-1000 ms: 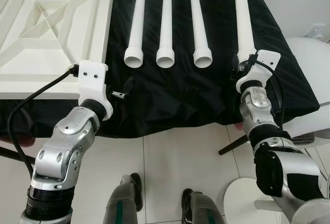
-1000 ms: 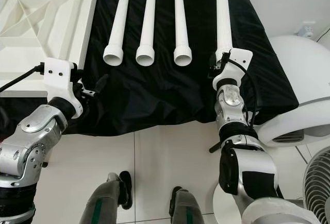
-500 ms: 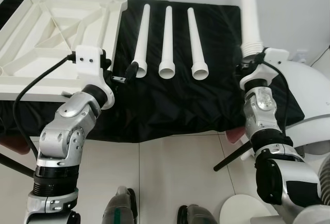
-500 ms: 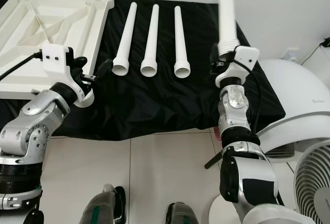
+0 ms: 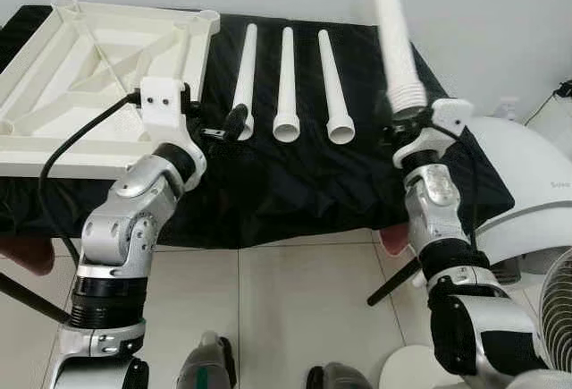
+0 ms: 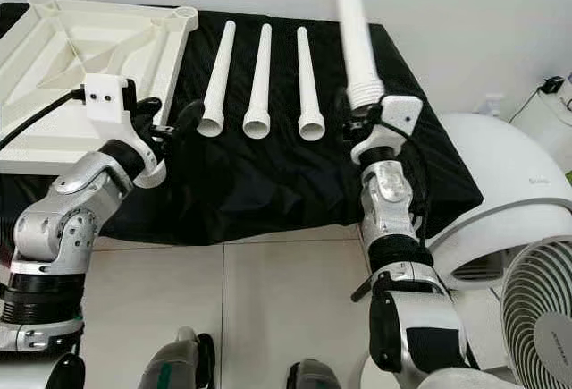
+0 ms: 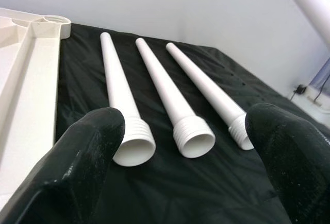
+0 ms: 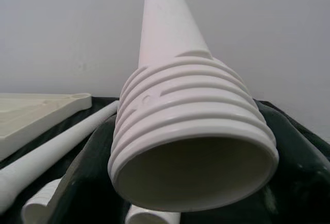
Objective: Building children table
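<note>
The lifted table leg (image 6: 356,40) slanted forward and up, off the black cloth (image 6: 268,174) and beyond its right part, gripped at its threaded end by the right gripper (image 6: 356,114), whose fingers were closed on it. Three more legs (image 6: 259,80) lay side by side on the cloth, beside the upturned white tabletop (image 6: 80,58) at its left end. The left gripper (image 5: 219,130) hovered over the cloth just before the leftmost lying leg, fingers spread wide and holding nothing.

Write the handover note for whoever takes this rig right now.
Right hand: shut on a white table leg, held up off the black cloth by its threaded end.
Left hand: open, at the threaded end of the nearest of three legs lying on the cloth.
Tabletop: upside down at the robot's left.
Done: one leg picked up.
Left: no leg screwed in yet; all four to fit.
</note>
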